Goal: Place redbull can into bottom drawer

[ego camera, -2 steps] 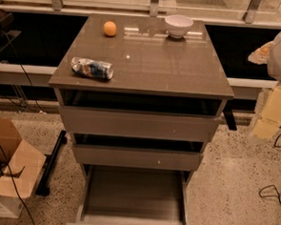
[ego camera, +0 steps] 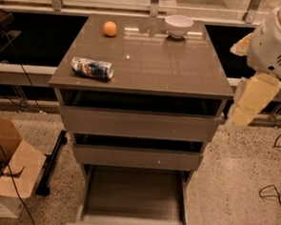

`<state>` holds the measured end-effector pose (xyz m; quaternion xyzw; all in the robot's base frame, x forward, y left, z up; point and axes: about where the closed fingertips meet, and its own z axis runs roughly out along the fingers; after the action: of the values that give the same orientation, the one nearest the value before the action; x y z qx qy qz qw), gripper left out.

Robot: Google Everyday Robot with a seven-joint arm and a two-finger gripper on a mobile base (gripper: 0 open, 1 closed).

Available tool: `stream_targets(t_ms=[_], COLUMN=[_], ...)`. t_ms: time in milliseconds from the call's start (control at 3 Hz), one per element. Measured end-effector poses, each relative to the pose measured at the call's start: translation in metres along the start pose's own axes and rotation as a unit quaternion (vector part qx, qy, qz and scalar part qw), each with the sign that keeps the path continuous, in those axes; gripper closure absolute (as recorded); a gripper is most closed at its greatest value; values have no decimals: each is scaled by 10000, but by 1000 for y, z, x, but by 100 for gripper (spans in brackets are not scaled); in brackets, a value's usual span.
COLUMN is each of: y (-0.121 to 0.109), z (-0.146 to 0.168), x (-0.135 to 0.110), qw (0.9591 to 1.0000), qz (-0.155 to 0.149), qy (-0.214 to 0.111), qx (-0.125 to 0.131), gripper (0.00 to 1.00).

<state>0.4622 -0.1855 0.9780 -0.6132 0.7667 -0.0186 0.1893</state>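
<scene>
The redbull can [ego camera: 92, 67] is silver and blue and crinkled. It lies on its side on the cabinet top [ego camera: 148, 62], near the left front edge. The bottom drawer [ego camera: 134, 195] is pulled out wide and its tray shows nothing inside. My gripper [ego camera: 249, 106] is the cream-coloured part hanging from the white arm [ego camera: 278, 41] at the right. It hangs beside the cabinet's right front corner, apart from the can and higher than the cabinet top.
An orange ball [ego camera: 110, 28] and a white bowl [ego camera: 178, 25] sit at the back of the cabinet top. The two upper drawers [ego camera: 140, 124] stand slightly open. A cardboard box [ego camera: 6, 168] and cables lie on the floor at the left.
My arm and gripper have shifted a little to the left, closer to the cabinet's right corner. The can, ball, bowl and drawers have not moved.
</scene>
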Motion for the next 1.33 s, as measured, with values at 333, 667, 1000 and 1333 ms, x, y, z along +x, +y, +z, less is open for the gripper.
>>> stream_targets(t_ms=[333, 667, 1000, 1333], y=[-14, -31, -50, -52], z=[17, 43, 62, 65], x=[-38, -82, -110, -112], qw=[9989, 9949, 9915, 9915], qz=[-105, -260, -375, -351], qy=[-454, -946, -1188, -1192], qx=[-38, -238, -375, -386], gripper=[0, 0, 0, 0])
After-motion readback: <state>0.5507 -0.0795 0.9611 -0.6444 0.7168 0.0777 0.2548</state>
